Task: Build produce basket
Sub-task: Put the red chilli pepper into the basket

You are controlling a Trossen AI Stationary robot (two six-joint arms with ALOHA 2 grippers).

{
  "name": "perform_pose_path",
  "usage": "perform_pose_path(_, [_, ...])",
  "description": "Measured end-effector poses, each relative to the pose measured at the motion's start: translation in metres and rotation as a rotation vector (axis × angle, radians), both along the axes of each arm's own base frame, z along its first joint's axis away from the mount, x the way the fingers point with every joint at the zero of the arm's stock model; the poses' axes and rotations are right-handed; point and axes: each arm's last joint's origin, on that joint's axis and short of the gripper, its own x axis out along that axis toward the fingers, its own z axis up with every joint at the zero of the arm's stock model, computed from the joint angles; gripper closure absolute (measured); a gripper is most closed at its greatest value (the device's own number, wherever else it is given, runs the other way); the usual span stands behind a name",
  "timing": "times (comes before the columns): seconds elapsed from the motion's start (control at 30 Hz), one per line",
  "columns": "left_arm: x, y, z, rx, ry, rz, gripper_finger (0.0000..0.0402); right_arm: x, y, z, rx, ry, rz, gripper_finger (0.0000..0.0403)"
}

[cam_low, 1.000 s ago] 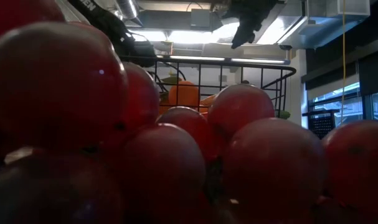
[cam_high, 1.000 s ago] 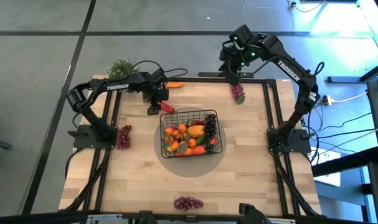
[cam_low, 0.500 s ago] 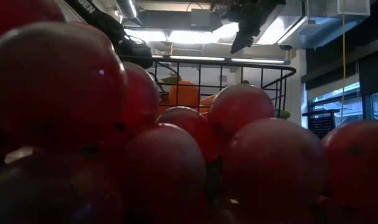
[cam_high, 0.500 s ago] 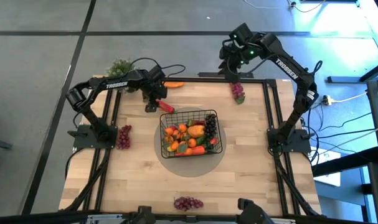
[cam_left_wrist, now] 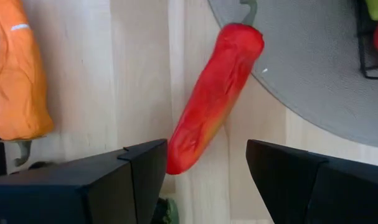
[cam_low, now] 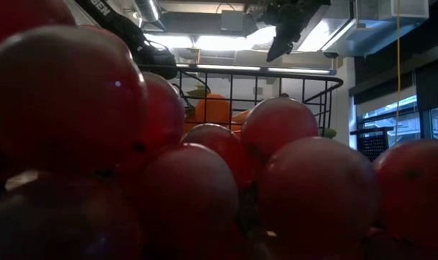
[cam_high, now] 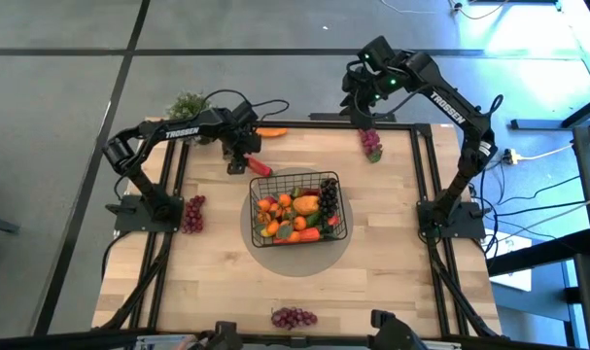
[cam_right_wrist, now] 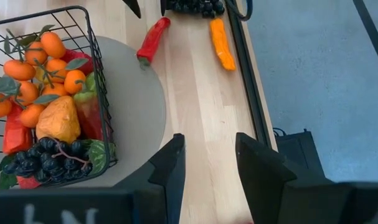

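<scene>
The black wire basket [cam_high: 295,206] stands mid-table on a round grey mat [cam_high: 259,238], holding oranges, dark grapes and other produce. A red pepper [cam_left_wrist: 213,96] lies on the wood, its stem end on the mat's edge. My left gripper [cam_left_wrist: 204,177] hovers open over the pepper's pointed end, one finger on either side. An orange pepper [cam_high: 272,132] lies near the far edge. My right gripper [cam_high: 363,112] hangs open, with nothing between its fingers, high over the far right corner, above a bunch of red grapes [cam_high: 372,146].
More grape bunches lie at the left edge [cam_high: 193,214] and at the near edge [cam_high: 295,317]; the latter fills the low view [cam_low: 204,180]. A leafy plant [cam_high: 188,104] stands beyond the far left corner. Bare wood lies to the right of the basket and in front of it.
</scene>
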Motion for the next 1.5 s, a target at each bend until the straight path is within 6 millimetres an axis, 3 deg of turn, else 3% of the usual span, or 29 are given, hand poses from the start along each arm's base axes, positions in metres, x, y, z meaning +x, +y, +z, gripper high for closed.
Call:
perform_pose_path(0.4, [0.000,-0.001,0.000,0.011,0.005,-0.095,0.0192,0.000,0.000,0.000,0.000,0.001,0.000,0.0273])
perform_pose_path(0.57, [0.002,-0.003,-0.001,0.001,-0.016,-0.120,0.0173,0.000,0.000,0.000,0.001,0.001,-0.001,0.0273])
perform_pose_path(0.93, [0.013,0.003,-0.023,0.004,-0.005,-0.214,0.0099,0.000,0.000,0.000,0.001,0.002,-0.001,0.0273])
perform_pose_path(1.5, [0.022,0.005,-0.054,-0.067,0.050,-0.188,0.0097,0.000,0.000,0.000,0.001,0.002,-0.001,0.0273])
